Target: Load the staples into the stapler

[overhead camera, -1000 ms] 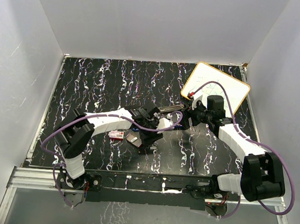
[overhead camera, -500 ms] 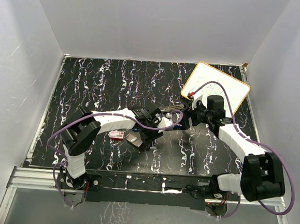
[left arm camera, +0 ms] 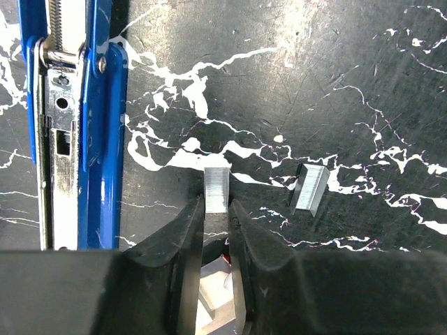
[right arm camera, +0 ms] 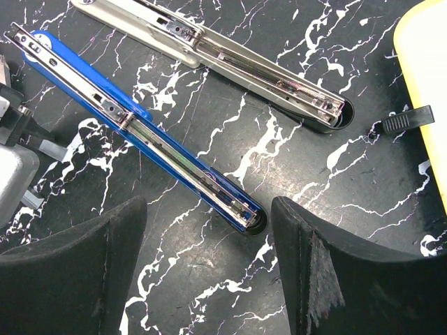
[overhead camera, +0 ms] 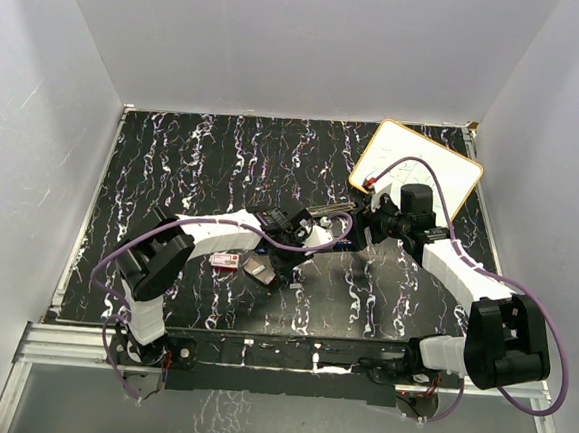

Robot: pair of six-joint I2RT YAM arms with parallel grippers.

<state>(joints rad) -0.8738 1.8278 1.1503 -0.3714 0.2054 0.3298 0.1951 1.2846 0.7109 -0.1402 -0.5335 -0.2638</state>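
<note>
My left gripper (left arm camera: 216,206) is shut on a short silver strip of staples (left arm camera: 216,187) that lies on the black marbled table. A second strip (left arm camera: 312,188) lies loose to its right. The opened blue stapler (left arm camera: 77,125) lies just to the left, with its metal channel facing up. In the top view the red staple box (overhead camera: 226,261) and its tan inner tray (overhead camera: 258,270) sit beside the left gripper (overhead camera: 284,264). My right gripper (right arm camera: 208,209) hangs open above the near end of the blue stapler (right arm camera: 140,132) and touches nothing.
A second stapler, grey-white (right arm camera: 230,59), lies open beyond the blue one. A yellow-rimmed whiteboard (overhead camera: 416,171) lies at the back right, with a small black cap (right arm camera: 407,120) near its edge. White walls enclose the table.
The left jaws have closed onto the staple strip. The left arm has shifted slightly. The right arm has not moved.
</note>
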